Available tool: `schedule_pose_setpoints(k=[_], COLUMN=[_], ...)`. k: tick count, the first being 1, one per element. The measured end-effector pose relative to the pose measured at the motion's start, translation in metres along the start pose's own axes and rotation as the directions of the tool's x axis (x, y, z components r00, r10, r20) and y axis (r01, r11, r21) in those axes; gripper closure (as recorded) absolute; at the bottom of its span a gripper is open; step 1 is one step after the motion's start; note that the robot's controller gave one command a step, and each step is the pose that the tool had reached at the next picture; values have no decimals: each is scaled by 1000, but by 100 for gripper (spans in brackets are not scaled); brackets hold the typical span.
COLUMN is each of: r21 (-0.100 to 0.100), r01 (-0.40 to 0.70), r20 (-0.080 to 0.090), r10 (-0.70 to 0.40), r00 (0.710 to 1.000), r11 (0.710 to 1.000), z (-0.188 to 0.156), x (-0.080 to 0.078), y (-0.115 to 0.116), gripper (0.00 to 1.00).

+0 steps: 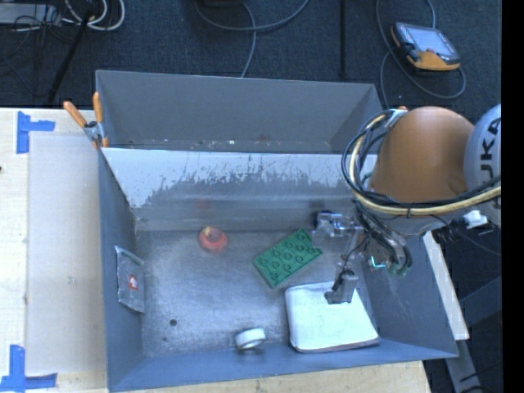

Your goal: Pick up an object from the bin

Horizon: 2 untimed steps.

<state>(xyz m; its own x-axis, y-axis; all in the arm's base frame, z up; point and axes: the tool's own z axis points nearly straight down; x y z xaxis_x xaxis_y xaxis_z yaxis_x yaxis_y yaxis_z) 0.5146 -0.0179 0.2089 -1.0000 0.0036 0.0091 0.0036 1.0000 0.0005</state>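
The gripper (339, 290) was seen low in the right part of the bin (164, 178), over the far edge of a white flat square pad (327, 327) that lay toward the near right corner. Whether it was open or closed could not be told. A green studded plate (286, 257) was found just left of the gripper, beside the pad's far corner. Further left, a small red thing (213, 237), a clear packet (129, 281) and a silvery ring (250, 339) were scattered well apart.
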Motion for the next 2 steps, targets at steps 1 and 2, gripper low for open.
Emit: schedule_pose_setpoints(k=[1,2], r21=[0,10], r01=[640,639], r20=[-5,20], r10=[-640,-639], r00=[768,769], r11=[768,769], z=[130,127], x=[-5,-11], y=[13,16], gripper=[0,100])
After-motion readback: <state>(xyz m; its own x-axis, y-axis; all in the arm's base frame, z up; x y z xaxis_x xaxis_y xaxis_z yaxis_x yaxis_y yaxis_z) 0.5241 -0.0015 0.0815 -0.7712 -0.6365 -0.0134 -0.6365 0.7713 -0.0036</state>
